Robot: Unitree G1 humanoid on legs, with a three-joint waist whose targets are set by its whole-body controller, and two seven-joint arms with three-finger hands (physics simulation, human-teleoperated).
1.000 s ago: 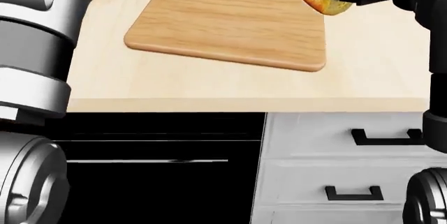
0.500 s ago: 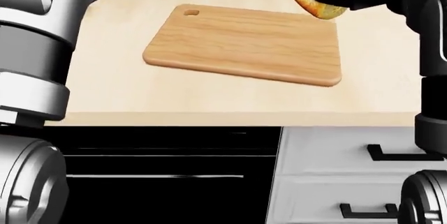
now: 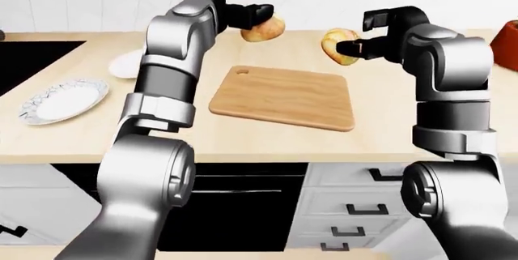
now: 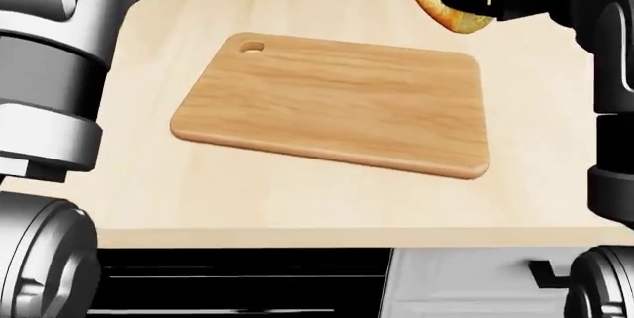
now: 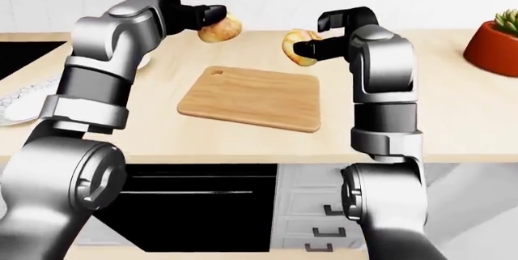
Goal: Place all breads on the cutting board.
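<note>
Bare cutting board (image 4: 332,106), breads (image 3: 263,29) aloft

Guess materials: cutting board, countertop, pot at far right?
Cutting board: wood, matte, with visible grain streaks and a hanging hole. Countertop: paler wood or laminate, with faint grain; can't tell which. Pot: red-brown and smooth, looks like terracotta or glazed ceramic.

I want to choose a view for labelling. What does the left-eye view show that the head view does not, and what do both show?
Only the left-eye view shows the plate at the left, the red pot at the right edge, and the left hand closed on its bread. Only the head view shows the board's grain closely. Both show the bare board and the right hand holding the bagel above the counter.
</note>
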